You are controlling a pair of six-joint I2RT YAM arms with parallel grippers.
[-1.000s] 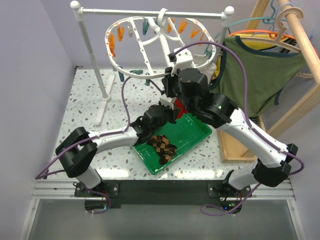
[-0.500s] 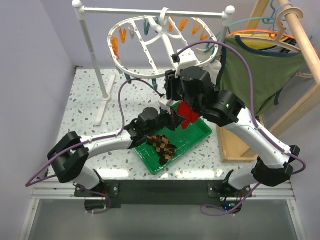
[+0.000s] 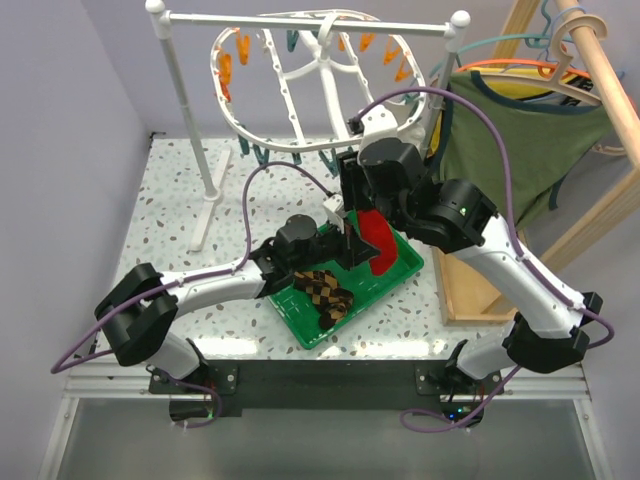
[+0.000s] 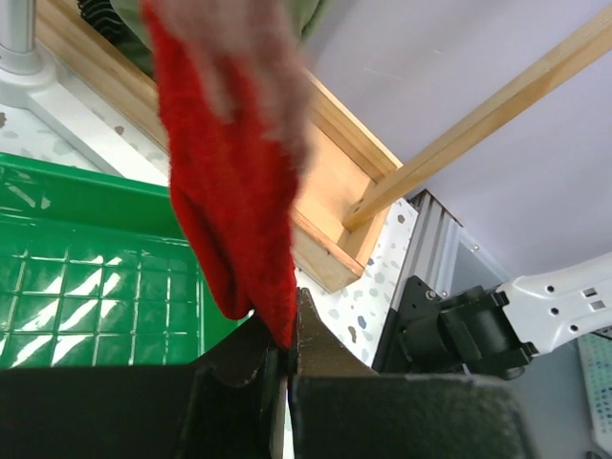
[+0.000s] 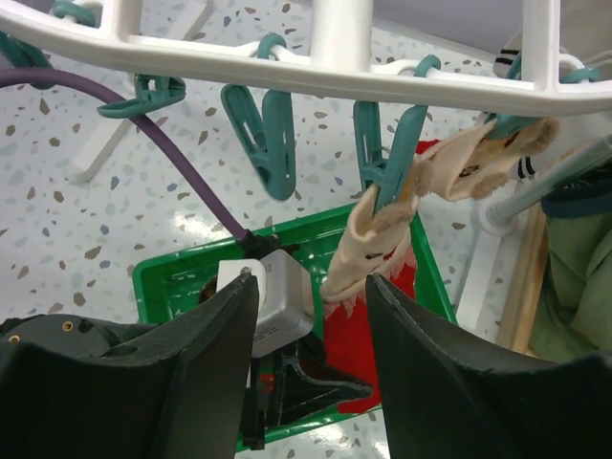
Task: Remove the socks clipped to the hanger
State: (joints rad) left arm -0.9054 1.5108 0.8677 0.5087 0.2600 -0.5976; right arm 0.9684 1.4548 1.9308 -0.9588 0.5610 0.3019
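Red cloth nipped at its lowest tip by the left gripper (image 4: 285,349), jaws clenched flat on the red sock (image 4: 229,191). Rising from that grip as a slack strip, upper end blurred, above the right half of the green tray (image 4: 96,287). Lying in the same tray, just near and left of the grip in the overhead view: checkered socks (image 3: 325,290), brown and tan, bunched together. Past the tray's right side, a wooden frame (image 4: 349,196) standing on the speckled table (image 3: 170,230).

Farther back and higher, right gripper (image 5: 311,296) released: fingers spread wide, nothing between them, poised just under the near rim of the hanger (image 5: 339,38). Straight ahead of that gap, the cream upper part of the same red sock (image 5: 382,239) dangling from teal clips on the rim, clamped at its top edge. To its left, more teal clothespins (image 5: 273,134) hanging from the same rim. Seen from above, white oval frame tilted steeply, hooked by its centre onto the bar of the rail stand (image 3: 185,110), orange clothespins (image 3: 226,68) along its far side. At far right, an olive top (image 3: 510,150) on hangers, apart from all of it.
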